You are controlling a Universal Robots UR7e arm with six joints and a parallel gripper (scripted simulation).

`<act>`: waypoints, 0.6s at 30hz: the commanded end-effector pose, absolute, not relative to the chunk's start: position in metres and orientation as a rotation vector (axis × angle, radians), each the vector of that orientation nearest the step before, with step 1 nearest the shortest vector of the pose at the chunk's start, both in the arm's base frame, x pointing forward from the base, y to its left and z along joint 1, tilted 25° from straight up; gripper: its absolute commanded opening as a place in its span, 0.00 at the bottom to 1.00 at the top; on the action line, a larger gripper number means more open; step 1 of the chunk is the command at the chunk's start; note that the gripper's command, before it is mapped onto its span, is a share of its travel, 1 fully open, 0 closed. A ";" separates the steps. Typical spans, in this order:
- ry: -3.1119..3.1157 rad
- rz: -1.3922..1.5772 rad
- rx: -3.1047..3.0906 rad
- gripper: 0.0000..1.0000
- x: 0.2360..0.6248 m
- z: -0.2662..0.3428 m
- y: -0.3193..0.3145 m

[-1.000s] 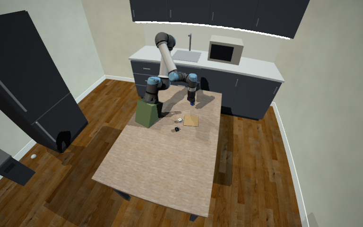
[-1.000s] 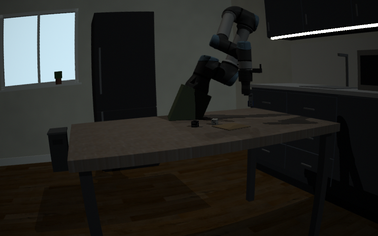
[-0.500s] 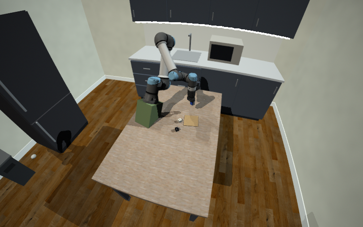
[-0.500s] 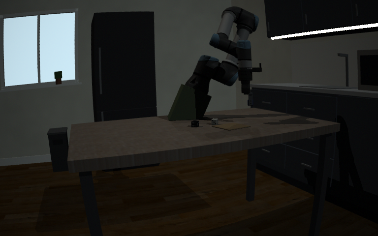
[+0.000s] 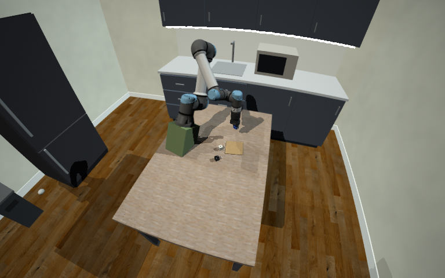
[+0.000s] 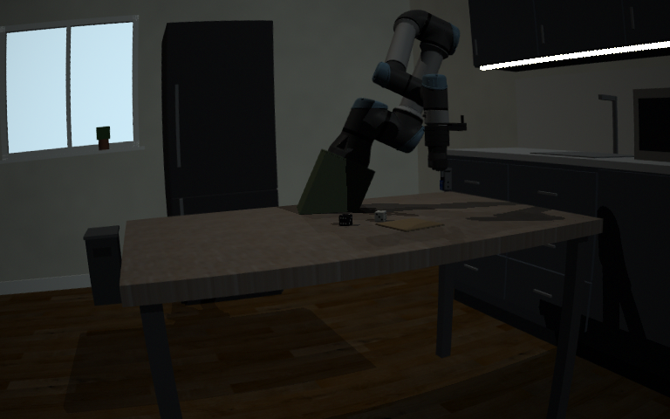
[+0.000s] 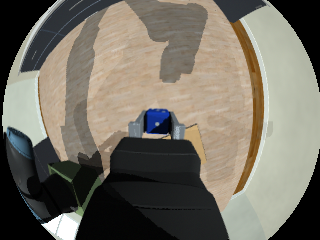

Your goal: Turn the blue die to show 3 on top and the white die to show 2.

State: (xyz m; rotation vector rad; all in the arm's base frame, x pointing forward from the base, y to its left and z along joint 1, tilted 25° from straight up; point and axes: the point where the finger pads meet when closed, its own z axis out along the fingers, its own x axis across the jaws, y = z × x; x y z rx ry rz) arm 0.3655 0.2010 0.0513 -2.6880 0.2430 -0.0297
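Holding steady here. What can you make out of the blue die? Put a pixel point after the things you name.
The blue die [image 5: 235, 127] [image 6: 441, 183] [image 7: 158, 121] is a small glossy-looking cube with light pips. One pip shows on its face toward the wrist camera. It sits between the fingers of the gripper [image 5: 235, 126] [image 6: 445, 182] [image 7: 157, 125], raised above the table [image 5: 203, 196] [image 6: 236, 247] [image 7: 120, 65], off the mat [image 5: 233, 147] [image 6: 410, 224] [image 7: 196, 142].
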 end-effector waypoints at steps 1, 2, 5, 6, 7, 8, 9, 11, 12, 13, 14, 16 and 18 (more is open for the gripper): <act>0.059 -0.076 -2.700 0.57 0.367 0.049 0.205; 0.058 -0.077 -2.700 0.57 0.367 0.049 0.206; 0.058 -0.076 -2.699 0.57 0.367 0.049 0.206; 0.058 -0.076 -2.696 0.57 0.367 0.049 0.206; 0.057 -0.075 -2.693 0.57 0.367 0.049 0.206; 0.057 -0.075 -2.693 0.57 0.367 0.049 0.206; 0.057 -0.075 -2.693 0.57 0.367 0.049 0.206; 0.056 -0.074 -2.681 0.57 0.367 0.049 0.206; 0.055 -0.073 -2.672 0.57 0.367 0.049 0.206; 0.054 -0.072 -2.661 0.57 0.366 0.048 0.206; 0.053 -0.072 -2.647 0.57 0.366 0.048 0.206; 0.052 -0.072 -2.613 0.57 0.366 0.048 0.205; 0.051 -0.077 -2.570 0.57 0.367 0.049 0.205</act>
